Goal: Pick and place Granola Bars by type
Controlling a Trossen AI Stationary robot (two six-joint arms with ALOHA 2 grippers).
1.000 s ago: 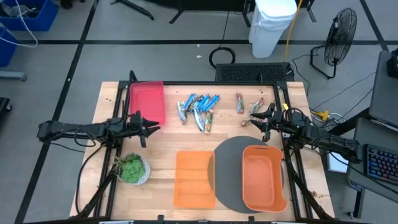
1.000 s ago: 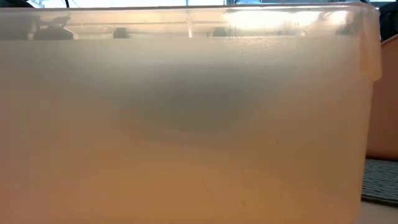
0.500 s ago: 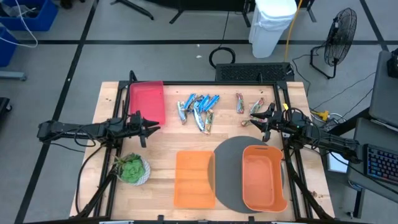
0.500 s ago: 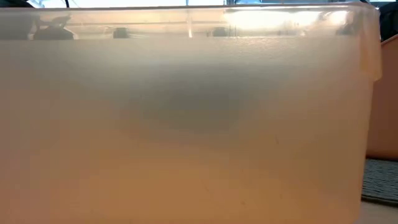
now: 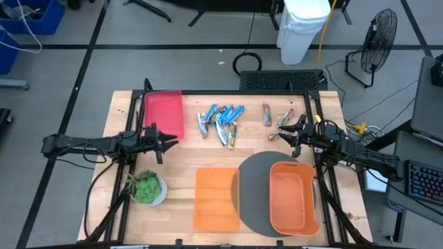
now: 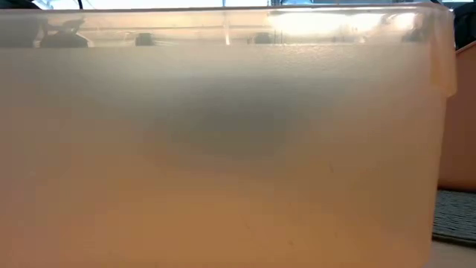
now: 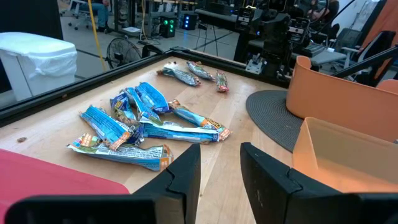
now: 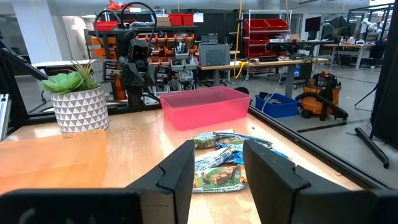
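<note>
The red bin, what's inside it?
The red bin looks empty from above and no bars show over its rim from the right wrist; its floor near the wall facing that camera is hidden.

Blue-wrapped Granola Bars (image 5: 220, 120) lay heaped flat ahead of the left gripper's fingers (image 7: 186, 176); a few reddish-brown bars (image 5: 275, 115) lay apart, beside the right gripper's fingers (image 5: 294, 133).

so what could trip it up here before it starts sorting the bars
The blue bars lie heaped and overlapping, so a pinch may lift two at once. The smaller group sits close by the right gripper, where a reach looks cramped. Both grippers, including the left gripper, are open and empty. The low view is blocked by an orange bin.
</note>
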